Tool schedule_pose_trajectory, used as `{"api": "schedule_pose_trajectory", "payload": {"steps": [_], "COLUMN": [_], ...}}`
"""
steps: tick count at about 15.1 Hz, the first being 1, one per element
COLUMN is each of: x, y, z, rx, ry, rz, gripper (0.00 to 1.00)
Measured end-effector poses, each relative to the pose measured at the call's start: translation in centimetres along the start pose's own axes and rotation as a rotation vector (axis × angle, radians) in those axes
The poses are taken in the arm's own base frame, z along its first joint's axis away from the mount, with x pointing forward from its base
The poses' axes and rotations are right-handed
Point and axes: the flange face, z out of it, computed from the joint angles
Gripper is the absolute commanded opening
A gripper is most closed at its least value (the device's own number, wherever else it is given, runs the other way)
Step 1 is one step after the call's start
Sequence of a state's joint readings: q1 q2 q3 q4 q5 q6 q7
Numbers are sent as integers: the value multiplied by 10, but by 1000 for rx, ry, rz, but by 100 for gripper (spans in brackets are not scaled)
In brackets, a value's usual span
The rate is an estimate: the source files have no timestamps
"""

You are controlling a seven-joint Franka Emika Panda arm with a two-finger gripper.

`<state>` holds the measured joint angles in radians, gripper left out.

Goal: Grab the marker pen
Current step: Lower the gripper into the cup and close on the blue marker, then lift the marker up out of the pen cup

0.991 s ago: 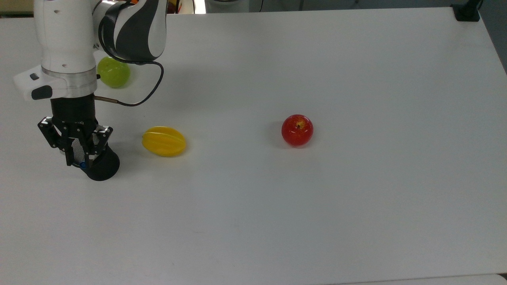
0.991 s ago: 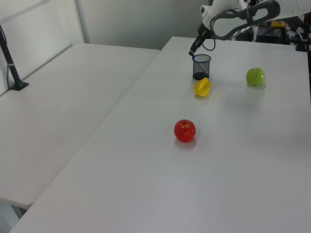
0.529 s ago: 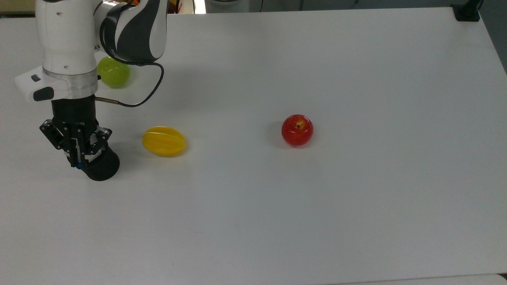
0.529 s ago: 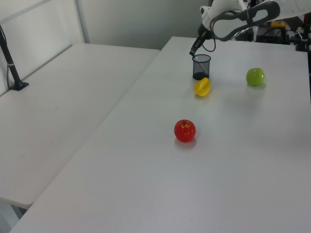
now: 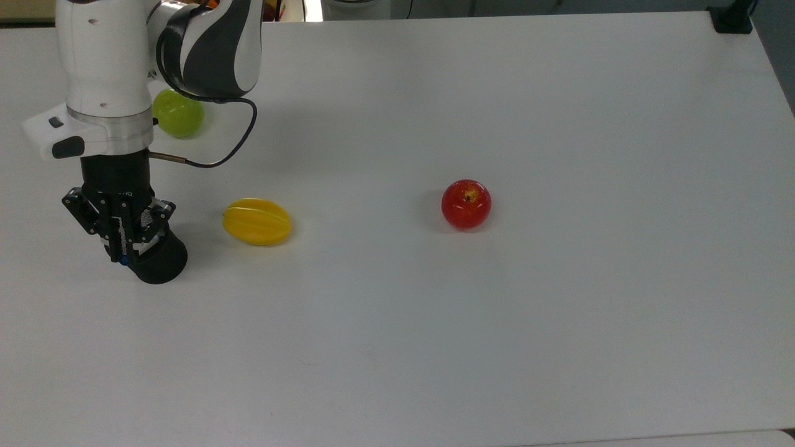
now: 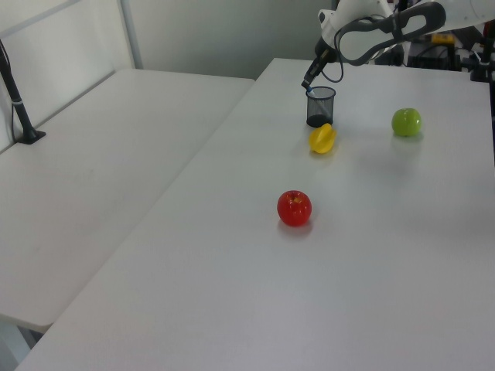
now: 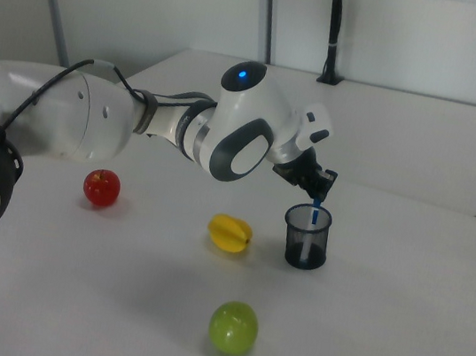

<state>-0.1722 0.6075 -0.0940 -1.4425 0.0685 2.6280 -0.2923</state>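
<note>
Arm [image 5: 102, 68] is glossy white with dark grey bands at the joints and a silver wrist ring. Black gripper [image 5: 120, 239], thin black cable [image 5: 233, 146] looping off the wrist, blue light [image 7: 239, 75] on one joint.

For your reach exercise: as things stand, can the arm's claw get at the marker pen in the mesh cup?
Probably yes: the claw is already shut on the marker pen above the mesh cup, nothing between.

No legible text, label or number anywhere.

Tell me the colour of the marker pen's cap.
Blue; the marker pen shows best in the right view, standing in the mesh cup.
</note>
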Motion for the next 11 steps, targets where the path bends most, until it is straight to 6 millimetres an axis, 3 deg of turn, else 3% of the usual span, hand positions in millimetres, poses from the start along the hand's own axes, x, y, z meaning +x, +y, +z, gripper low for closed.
{"api": "schedule_pose_trajectory", "payload": {"steps": [6, 8, 11], "x": [14, 25, 45], "y": [3, 6, 13], "z": [-16, -34, -78], "rx": [-8, -15, -29], "ry": [36, 67, 133], "rz": [0, 0, 9], "gripper": [0, 0, 0]}}
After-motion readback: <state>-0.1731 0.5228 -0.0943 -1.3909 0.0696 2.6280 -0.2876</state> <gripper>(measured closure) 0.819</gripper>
